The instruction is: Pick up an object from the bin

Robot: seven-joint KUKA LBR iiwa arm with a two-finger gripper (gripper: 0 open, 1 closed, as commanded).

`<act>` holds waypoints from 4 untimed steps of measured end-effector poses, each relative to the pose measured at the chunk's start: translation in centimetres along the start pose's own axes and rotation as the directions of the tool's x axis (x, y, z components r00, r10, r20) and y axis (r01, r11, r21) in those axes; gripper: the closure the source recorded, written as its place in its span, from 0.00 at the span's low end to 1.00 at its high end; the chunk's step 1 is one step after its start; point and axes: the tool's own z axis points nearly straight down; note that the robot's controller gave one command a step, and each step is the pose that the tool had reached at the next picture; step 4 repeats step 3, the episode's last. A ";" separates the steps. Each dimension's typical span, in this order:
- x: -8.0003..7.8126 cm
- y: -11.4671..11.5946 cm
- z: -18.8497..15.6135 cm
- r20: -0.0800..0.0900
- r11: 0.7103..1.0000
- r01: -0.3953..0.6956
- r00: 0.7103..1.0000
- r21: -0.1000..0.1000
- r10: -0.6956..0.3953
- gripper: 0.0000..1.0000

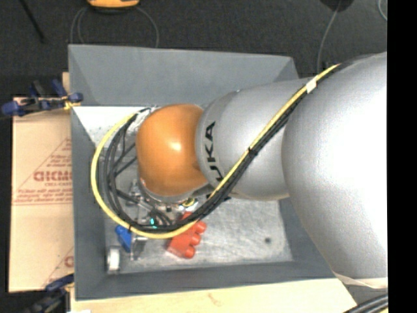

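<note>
My gripper (158, 209) hangs under the arm's orange cover, over the front left part of the bin, with cables looped around it. A red blocky plastic piece (187, 240) lies just below and to the right of it on the bin floor. Just left of and below the gripper is a small blue piece (123, 235). A small white and grey thing (113, 259) rests in the front left corner. The arm hides whatever lies directly under the gripper.
The arm's big silver body covers the right and middle of the bin. A bare strip of floor shows at the front right, with a small dark speck (268, 241) on it. The bin's walls slope up close on the left and front.
</note>
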 end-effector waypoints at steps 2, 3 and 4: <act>-0.2 -0.2 7.2 0.021 0.875 0.485 0.874 0.002 -0.485 1.00; 0.9 -1.2 -10.2 0.016 0.887 0.462 0.886 0.006 -0.462 1.00; 0.9 -1.2 -10.2 0.016 0.887 0.462 0.886 0.006 -0.462 1.00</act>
